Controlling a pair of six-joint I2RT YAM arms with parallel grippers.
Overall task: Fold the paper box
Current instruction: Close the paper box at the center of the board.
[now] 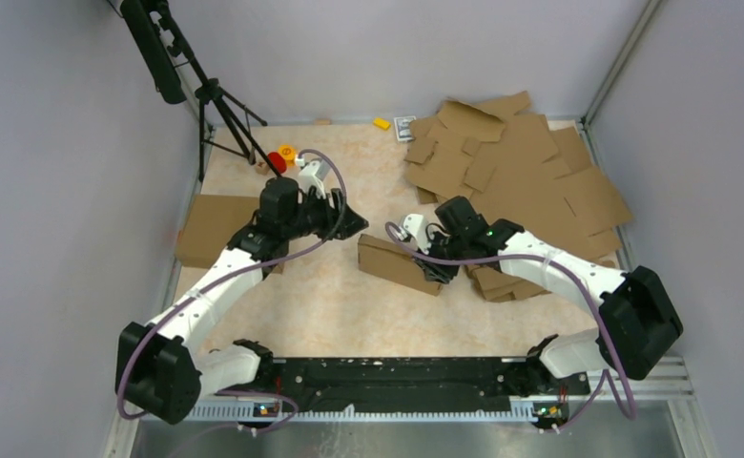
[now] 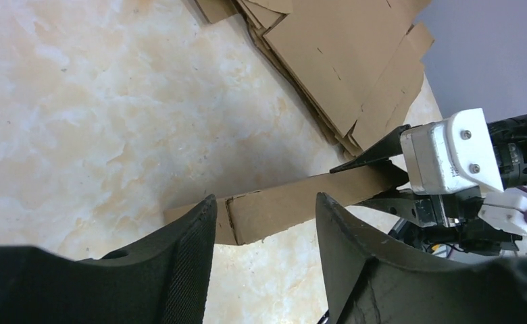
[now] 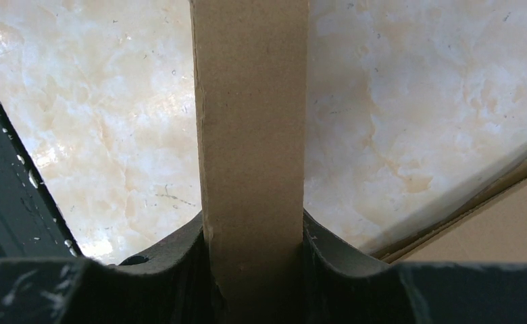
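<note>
The box (image 1: 399,263) sits mid-counter (image 1: 320,301), seemingly part-folded. The right hand (image 1: 433,269) pinches its 4 o'clock end. The left hand (image 2: 266,206), half open and empty, hovers just short of its 10 o'clock end. Next move, probably: close on that end and fold it in squarely.

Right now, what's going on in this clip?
The right gripper is clamped on one end of the box, a narrow folded cardboard shape lying between the two arms. The left gripper is open near the box's other end and is not gripping it. A pile of flat blanks lies at the far right. Another cardboard piece sits at the left.
</note>
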